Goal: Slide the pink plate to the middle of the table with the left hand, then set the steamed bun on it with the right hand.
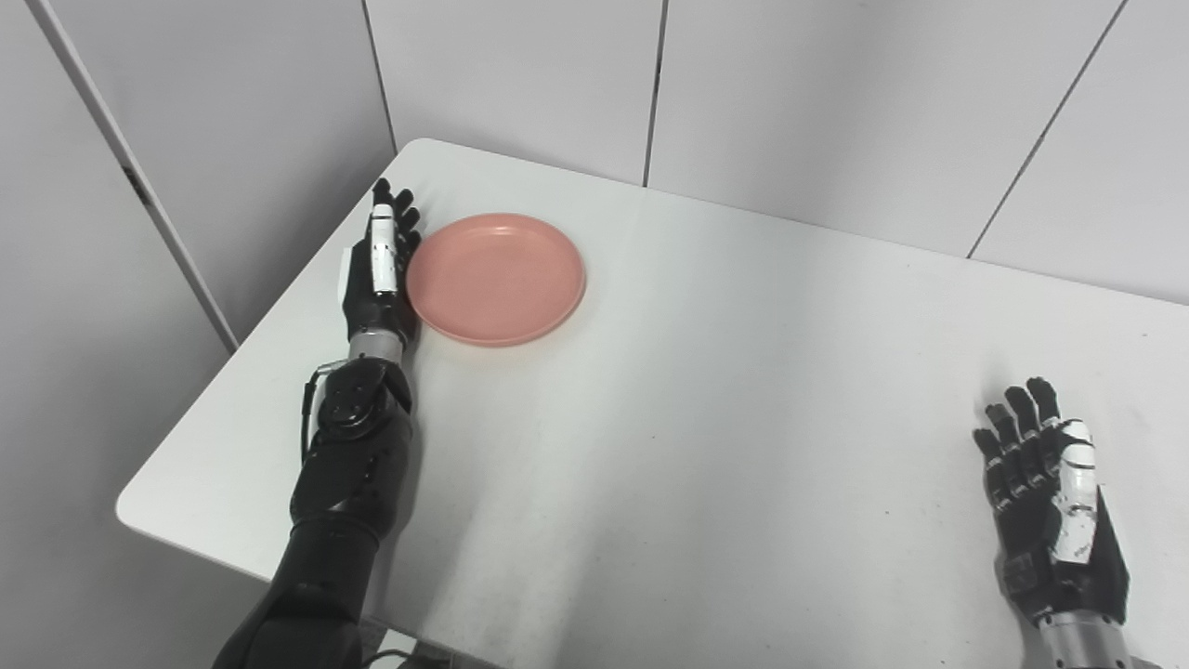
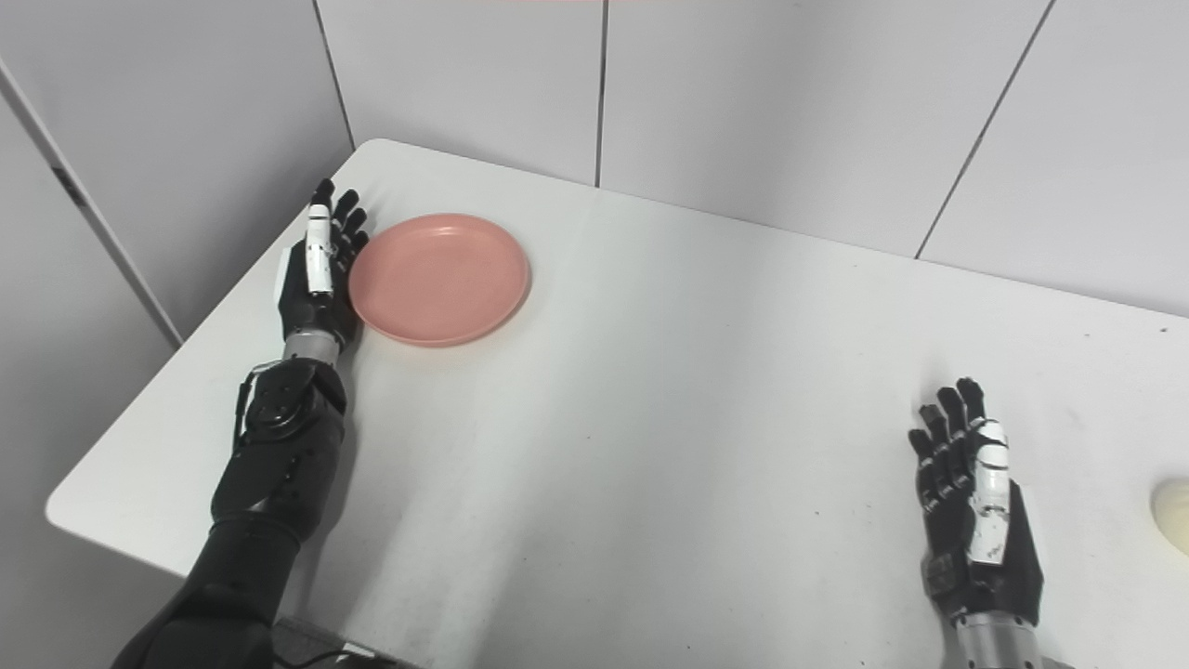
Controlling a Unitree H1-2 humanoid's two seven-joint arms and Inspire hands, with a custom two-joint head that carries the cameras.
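Across both head views, a white table (image 1: pixel 706 446) with rounded corners is shown, set into a corner formed by pale grey wall panels (image 1: pixel 836 102). Its surface is lightly scuffed and speckled.

On the far left part of the table, near the left edge, a pink plate (image 1: pixel 496 278) is seen lying flat and upright, with nothing on it. It is well away from the middle of the table.

The left arm (image 1: pixel 344 483), black and jointed, is extended along the left edge of the table. The left hand (image 1: pixel 381 269) is held edge-on just beside the plate's left rim, the fingers straight and close together, pointing away from the robot; nothing is grasped. Contact with the rim appears likely but cannot be confirmed.

The right hand (image 2: pixel 975 511) is held low over the near right part of the table, palm turned inward, fingers extended and slightly spread, holding nothing.

At the extreme right edge of the right eye view only, a pale, rounded steamed bun (image 2: pixel 1173 516) is partly visible on the table, to the right of the right hand and apart from it.
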